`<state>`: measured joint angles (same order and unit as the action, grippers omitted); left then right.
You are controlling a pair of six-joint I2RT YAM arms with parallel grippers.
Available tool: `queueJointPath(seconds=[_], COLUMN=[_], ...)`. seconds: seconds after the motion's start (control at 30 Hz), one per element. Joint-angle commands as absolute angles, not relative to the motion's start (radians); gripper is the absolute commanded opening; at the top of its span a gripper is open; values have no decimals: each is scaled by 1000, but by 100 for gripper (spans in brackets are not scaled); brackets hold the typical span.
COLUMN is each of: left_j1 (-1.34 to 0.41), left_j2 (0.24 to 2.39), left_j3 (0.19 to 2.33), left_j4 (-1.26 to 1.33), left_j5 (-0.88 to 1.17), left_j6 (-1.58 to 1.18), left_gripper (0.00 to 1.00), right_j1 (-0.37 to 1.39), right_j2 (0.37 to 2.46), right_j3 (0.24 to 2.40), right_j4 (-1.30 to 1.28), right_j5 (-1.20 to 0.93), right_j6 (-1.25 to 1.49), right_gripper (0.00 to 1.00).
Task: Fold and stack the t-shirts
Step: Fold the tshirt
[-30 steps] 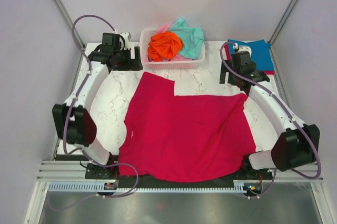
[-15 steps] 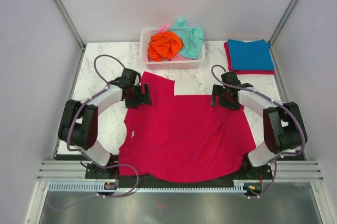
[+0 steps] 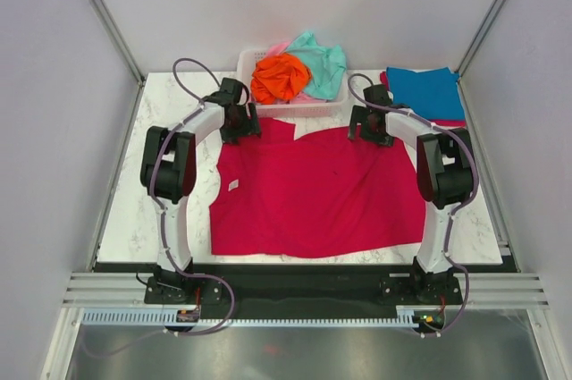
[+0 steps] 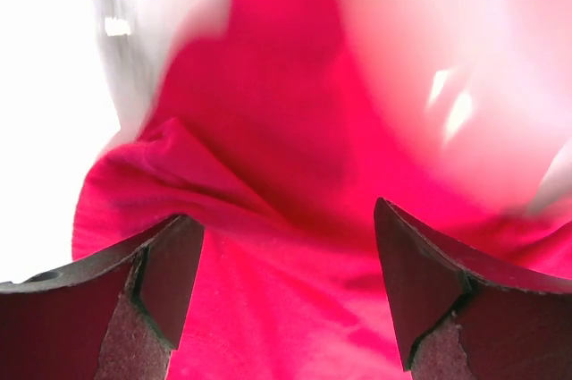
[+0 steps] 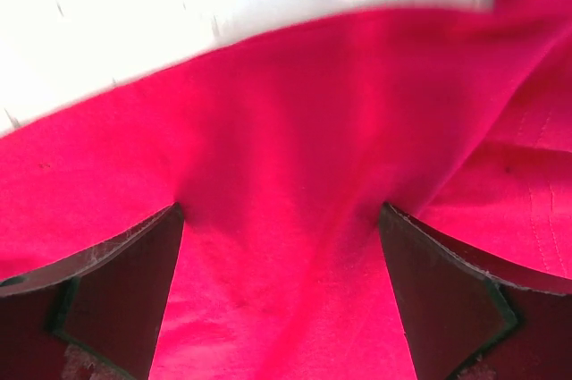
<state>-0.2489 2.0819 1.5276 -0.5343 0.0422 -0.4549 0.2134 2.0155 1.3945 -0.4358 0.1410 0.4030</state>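
White marble table [image 3: 125, 210] fills the view from above. On it the red t-shirt [image 3: 317, 201] lies flat. The left claw [image 3: 239, 122] and right claw [image 3: 366, 125] sit on its 2 top corners.

Left wrist: the claw [image 4: 286, 291] is spread wide, with red cloth bunched between its fingers [image 4: 165, 273].

Right wrist: that claw [image 5: 281, 291] is spread wide too, with cloth right under it.

The shirt looks light, soft and floppy, so pinch a thick fold at the edge.

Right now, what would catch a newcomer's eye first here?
A crimson shirt spread across the middle of the table, with the left arm and right arm reaching to its far edge. Behind it, a white basket holds an orange shirt and a teal shirt; a folded blue shirt lies at the far right corner.
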Motion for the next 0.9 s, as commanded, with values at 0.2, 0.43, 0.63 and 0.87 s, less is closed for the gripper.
queueJointPath(seconds=[0.2,0.43,0.63,0.87], left_j1=[-219,-221,-219,-219], left_j2=[2165,1703,1255,880], left_j3=[1800,1467,1079,619], left_j4=[-680,-680,-638,-589], left_j5=[-5,-38,-17,18], left_j6=[-377,-434,-603,-805], left_gripper=[86,90,90,87], right_j1=[198,199,199,175], right_j2=[2097,1887,1606,1176], right_j3=[1568,1528,1355,825], right_j4=[-514,-621,-666,-562], right_j5=[20,-6,54,91], right_j6=[377,342,351,553], right_gripper=[98,98,98,98])
